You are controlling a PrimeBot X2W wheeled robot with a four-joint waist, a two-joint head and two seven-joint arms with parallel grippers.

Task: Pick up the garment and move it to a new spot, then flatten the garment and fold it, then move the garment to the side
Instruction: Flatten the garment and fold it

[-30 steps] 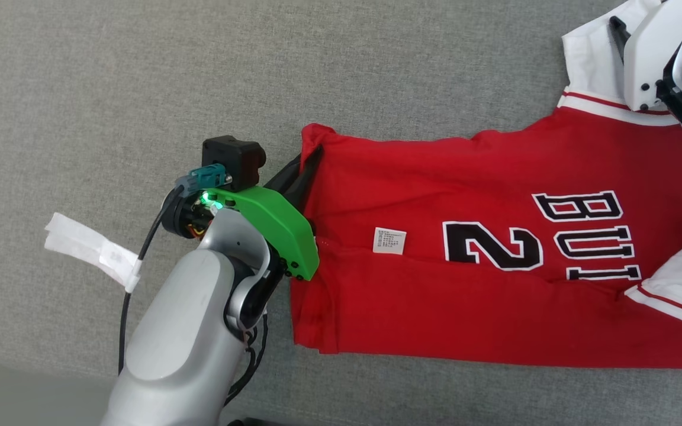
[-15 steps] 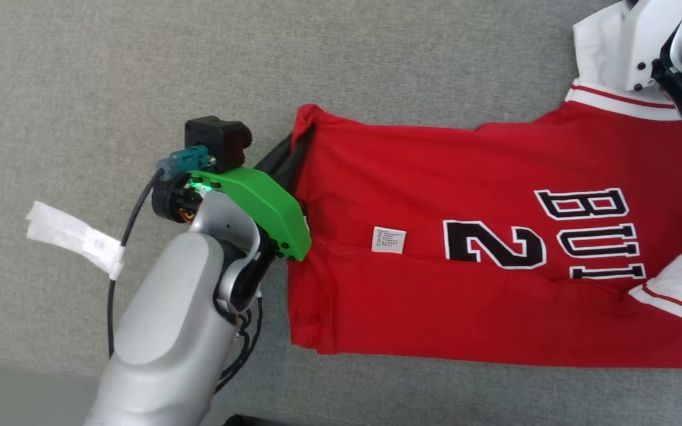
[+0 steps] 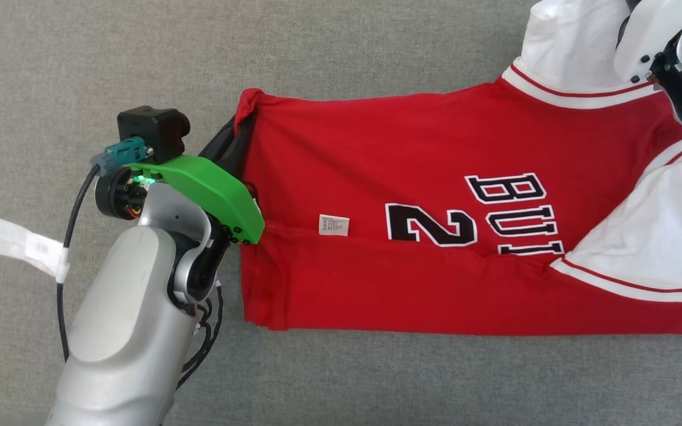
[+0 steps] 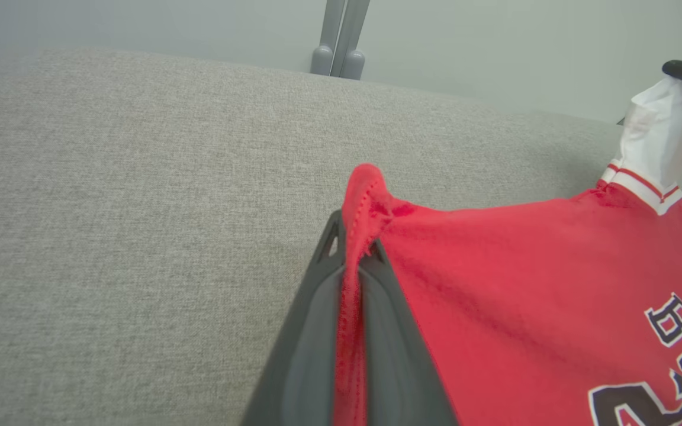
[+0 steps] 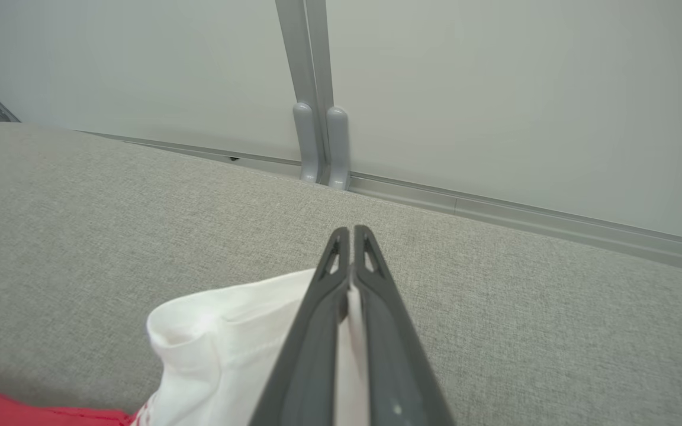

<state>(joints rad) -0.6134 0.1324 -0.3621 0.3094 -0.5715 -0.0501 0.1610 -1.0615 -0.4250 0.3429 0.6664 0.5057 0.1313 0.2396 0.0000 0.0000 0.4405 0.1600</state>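
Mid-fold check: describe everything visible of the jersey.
Red jersey with white, red-trimmed sleeves, black white-edged "BU" and "2" lettering and a small white tag. It lies spread on the grey cushion, creased along its middle. The left gripper is shut on its red hem corner, raised slightly; the right gripper is shut on a white sleeve.

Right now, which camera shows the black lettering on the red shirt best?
The head view: the lettering faces the camera on the red shirt. The left wrist view catches a cut-off corner of the lettering. The right wrist view has the white sleeve in the right claw.
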